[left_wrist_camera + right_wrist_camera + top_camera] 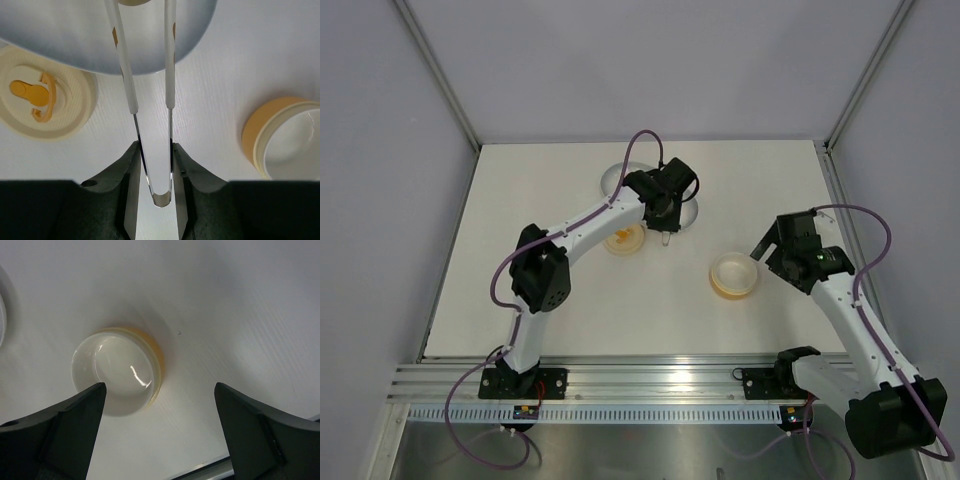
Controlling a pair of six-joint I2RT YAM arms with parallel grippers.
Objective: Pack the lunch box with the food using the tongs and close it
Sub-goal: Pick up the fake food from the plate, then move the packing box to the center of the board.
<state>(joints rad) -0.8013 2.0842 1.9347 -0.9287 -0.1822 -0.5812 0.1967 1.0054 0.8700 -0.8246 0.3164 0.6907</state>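
Observation:
My left gripper (155,150) is shut on the tongs (127,90) near their joined end. The two silvery legs reach out over the white oval dish (75,45). Of the food, only a pale beige sliver (134,2) shows at the top edge; in the top view the left gripper (665,225) hides the rest. The lid (625,238) with its orange mark lies beside the dish. The lunch box (734,275) stands empty and uncovered at mid-table. My right gripper (159,387) hangs open just above and beside the lunch box (117,372), holding nothing.
The oval dish (610,178) sits at the far middle of the white table. In the left wrist view the lid (42,102) lies left of the tongs and the lunch box (290,137) right. A metal rail (640,385) runs along the near edge.

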